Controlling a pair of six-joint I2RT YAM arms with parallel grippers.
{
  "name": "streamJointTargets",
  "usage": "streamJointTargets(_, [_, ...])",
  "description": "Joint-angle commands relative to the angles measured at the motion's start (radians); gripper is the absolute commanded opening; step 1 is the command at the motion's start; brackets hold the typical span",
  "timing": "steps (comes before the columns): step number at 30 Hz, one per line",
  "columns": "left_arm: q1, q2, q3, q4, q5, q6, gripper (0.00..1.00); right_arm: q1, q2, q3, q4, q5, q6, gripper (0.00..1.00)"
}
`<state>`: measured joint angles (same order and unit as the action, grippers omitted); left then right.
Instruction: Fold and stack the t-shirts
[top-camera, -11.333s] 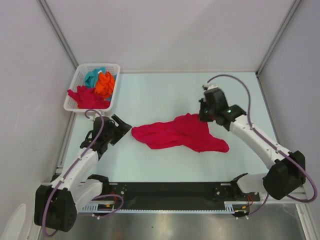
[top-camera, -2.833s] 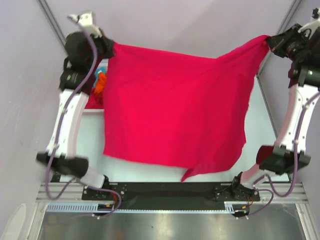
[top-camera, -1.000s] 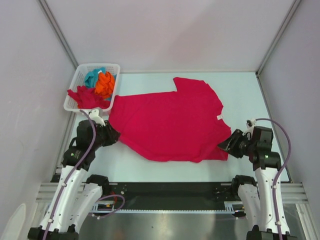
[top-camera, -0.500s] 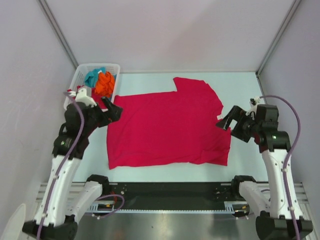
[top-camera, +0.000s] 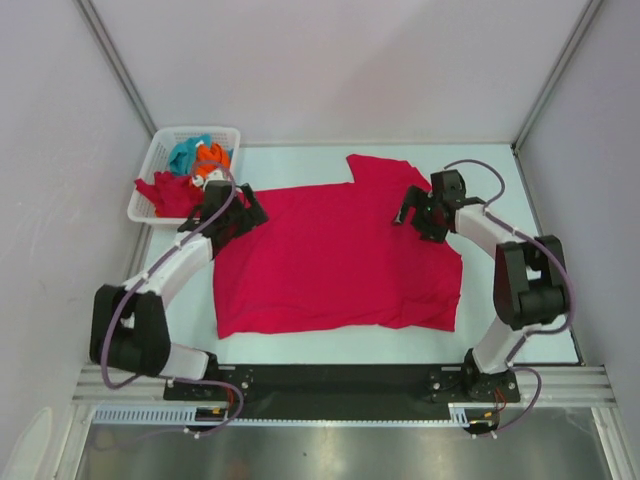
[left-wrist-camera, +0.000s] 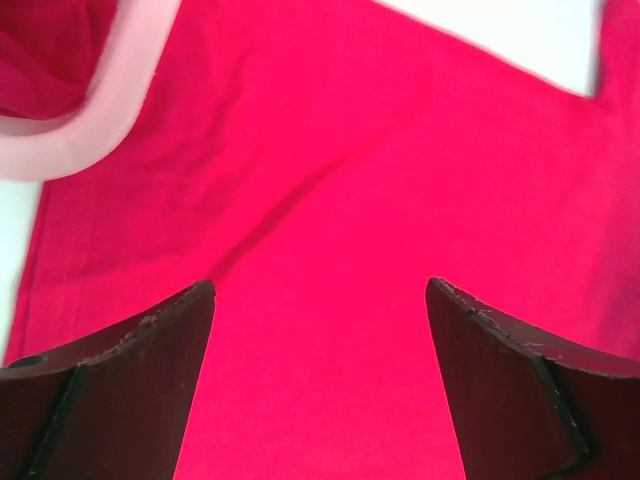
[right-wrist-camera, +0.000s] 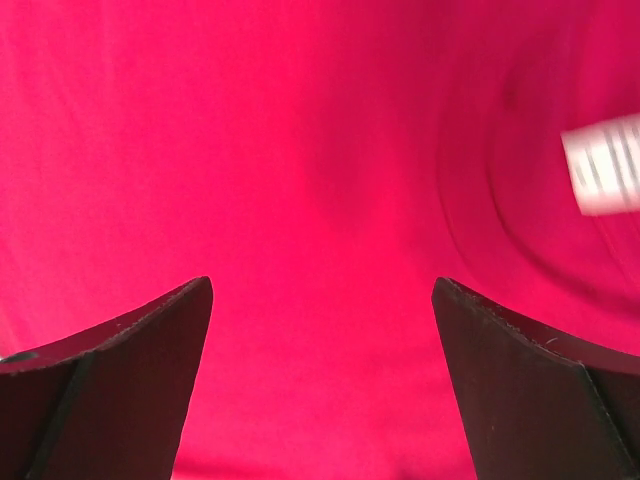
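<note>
Both my left claw (left-wrist-camera: 318, 290) and right claw (right-wrist-camera: 322, 287) gape wide and empty just above the crimson t-shirt (top-camera: 340, 255), spread flat on the tabletop (top-camera: 290, 165). Its white label (right-wrist-camera: 605, 165) is blurred and cut off; my left arm hides its corner by the basket (top-camera: 200, 130).

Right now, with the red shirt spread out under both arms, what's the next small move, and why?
Probably lower both grippers and pinch the cloth beneath them to start a fold. The red t-shirt lies spread flat, and the left gripper and right gripper both hover open and empty over its far half.
</note>
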<state>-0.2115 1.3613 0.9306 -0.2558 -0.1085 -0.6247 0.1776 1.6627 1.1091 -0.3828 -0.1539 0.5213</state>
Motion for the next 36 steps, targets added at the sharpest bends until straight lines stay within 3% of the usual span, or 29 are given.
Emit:
streamJointTargets(1, [-0.009, 0.103, -0.004, 0.122, -0.011, -0.021, 0.92, 0.0, 0.107, 0.092, 0.189, 0.005, 0.045, 0.98])
streamJointTargets(7, [-0.031, 0.255, -0.01, 0.145, 0.001, -0.021, 0.92, -0.016, 0.204, 0.08, 0.202, 0.046, 0.054, 0.98])
streamJointTargets(13, [-0.083, 0.357, -0.027, 0.177, 0.012, -0.05, 0.92, -0.087, 0.186, -0.02, 0.199, 0.066, 0.054, 0.98])
streamJointTargets(23, [-0.245, 0.406, -0.033, 0.196, 0.009, -0.104, 0.91, -0.228, 0.037, -0.176, 0.17, 0.097, 0.017, 0.98])
streamJointTargets(32, [-0.381, 0.438, -0.03, 0.211, 0.016, -0.116, 0.91, -0.268, -0.121, -0.311, 0.116, 0.152, -0.012, 0.99])
streamJointTargets(36, [-0.413, 0.47, 0.005, 0.208, 0.026, -0.113, 0.91, -0.372, -0.176, -0.377, 0.117, 0.122, -0.015, 1.0])
